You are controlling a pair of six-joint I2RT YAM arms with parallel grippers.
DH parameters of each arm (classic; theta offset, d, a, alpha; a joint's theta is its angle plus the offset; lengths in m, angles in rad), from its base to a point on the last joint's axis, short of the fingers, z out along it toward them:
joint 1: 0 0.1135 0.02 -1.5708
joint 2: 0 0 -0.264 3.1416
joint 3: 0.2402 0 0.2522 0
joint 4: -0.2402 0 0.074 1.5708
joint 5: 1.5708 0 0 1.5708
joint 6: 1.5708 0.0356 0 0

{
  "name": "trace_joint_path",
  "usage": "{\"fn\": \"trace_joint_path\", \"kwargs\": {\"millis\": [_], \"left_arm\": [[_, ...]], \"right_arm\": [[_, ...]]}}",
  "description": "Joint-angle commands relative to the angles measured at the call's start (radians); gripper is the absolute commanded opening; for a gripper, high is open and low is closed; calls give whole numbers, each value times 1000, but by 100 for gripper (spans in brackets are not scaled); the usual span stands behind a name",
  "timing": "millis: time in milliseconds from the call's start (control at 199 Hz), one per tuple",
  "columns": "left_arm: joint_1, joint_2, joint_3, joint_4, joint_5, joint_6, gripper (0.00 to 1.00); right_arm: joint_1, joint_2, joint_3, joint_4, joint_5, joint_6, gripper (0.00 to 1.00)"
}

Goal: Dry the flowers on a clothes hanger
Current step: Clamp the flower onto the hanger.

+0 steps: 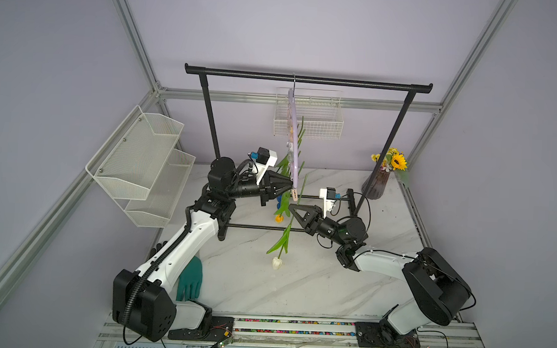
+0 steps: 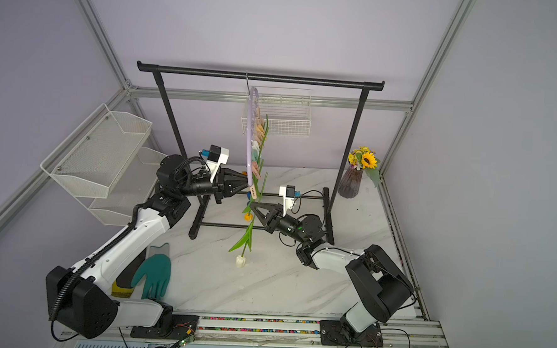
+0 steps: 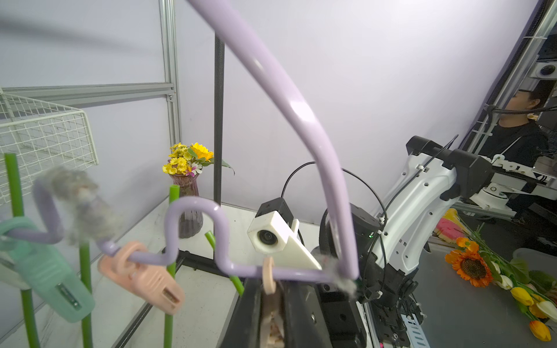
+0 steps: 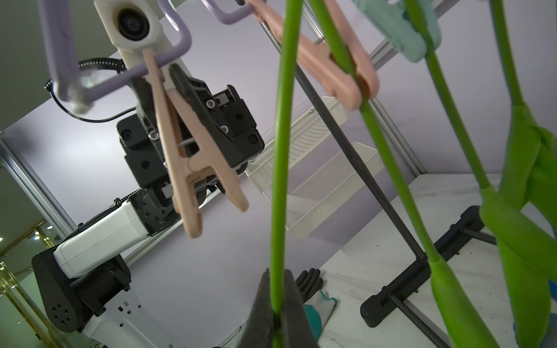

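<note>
Squeezing end clothespin (image 4: 180, 168) with left gripper (image 1: 291, 186), fingers (image 4: 199, 102) clamped on its tails so mouth's gaping. Right gripper (image 1: 289, 208), pinched shut on cream tulip (image 1: 277, 263) stem, is holding it head-down mid-frame, just beside clothes hanger (image 1: 291, 133), lining up clipping.

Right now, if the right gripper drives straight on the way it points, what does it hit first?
Probably the left gripper, shut on the peach clothespin. The right gripper, shut on the tulip stem, points at it in both top views. Depth is unclear, so it could pass beneath.
</note>
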State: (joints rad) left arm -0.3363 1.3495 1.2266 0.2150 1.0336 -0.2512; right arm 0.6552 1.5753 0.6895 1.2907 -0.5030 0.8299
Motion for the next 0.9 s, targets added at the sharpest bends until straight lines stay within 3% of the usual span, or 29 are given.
{"fn": "trace_joint_path", "kwargs": {"millis": [0,900], "left_arm": [[-1,2,44,37,-18,-14,0],[-3,11,42,39,-17,-21,0]], "right_arm": [[14,-6,1,56,32,5,0],[52,17,53,52,-41,-48,0]]}}
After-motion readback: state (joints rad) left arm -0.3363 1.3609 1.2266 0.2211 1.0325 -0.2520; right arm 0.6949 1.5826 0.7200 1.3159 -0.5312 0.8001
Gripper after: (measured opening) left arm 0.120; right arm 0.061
